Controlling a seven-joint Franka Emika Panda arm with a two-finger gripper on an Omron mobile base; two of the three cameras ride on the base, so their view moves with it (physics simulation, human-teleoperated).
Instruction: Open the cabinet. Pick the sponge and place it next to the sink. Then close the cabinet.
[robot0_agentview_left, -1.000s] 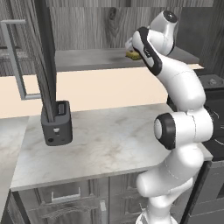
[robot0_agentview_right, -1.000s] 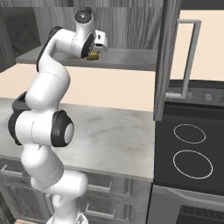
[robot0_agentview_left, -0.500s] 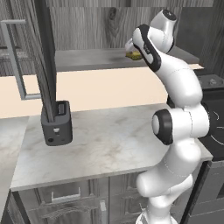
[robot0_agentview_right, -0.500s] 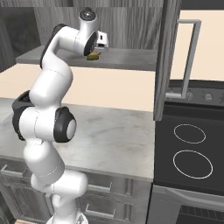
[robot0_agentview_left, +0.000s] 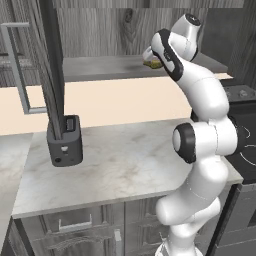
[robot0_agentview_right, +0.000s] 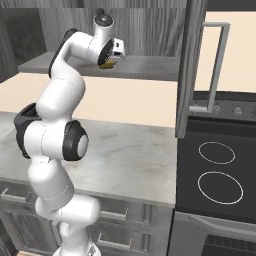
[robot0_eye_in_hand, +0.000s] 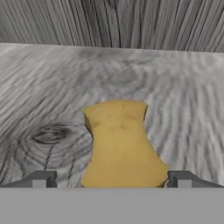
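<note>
Reaching into the open cabinet (robot0_agentview_left: 100, 35) with the pincer (robot0_eye_in_hand: 112, 180), its two dark fingertips (robot0_eye_in_hand: 39, 179) standing well apart, one on each side of the sponge (robot0_eye_in_hand: 120, 146). Not yet closing on the sponge: the near end of the yellow lump is lying between the tips, but whether either tip is touching it is hard to tell, since the bottom of the hand view is cutting off both the tips and the sponge's near edge. Resting flat on the grey wood-grain shelf (robot0_eye_in_hand: 188, 109), narrower in the middle and wider at both ends.

Showing only as a small yellow patch in the two base views, the sponge (robot0_agentview_left: 153, 64) being mostly hidden behind the hand from the left side and, from the right side, the sponge (robot0_agentview_right: 106, 64) peeking out under the white wrist. Hiding the pincer itself behind the arm's upper links in both base views, so its opening is not readable there.

Hanging open, edge-on to the left camera, the left cabinet door (robot0_agentview_left: 54, 70) with its silver bar handle (robot0_agentview_left: 17, 65); partly covering the black toaster (robot0_agentview_left: 65, 141) on the marble tabletop (robot0_agentview_left: 120, 165). Cutting off the right door (robot0_agentview_right: 189, 65) at the top of the right base view, beside the stove (robot0_agentview_right: 217, 175).
</note>
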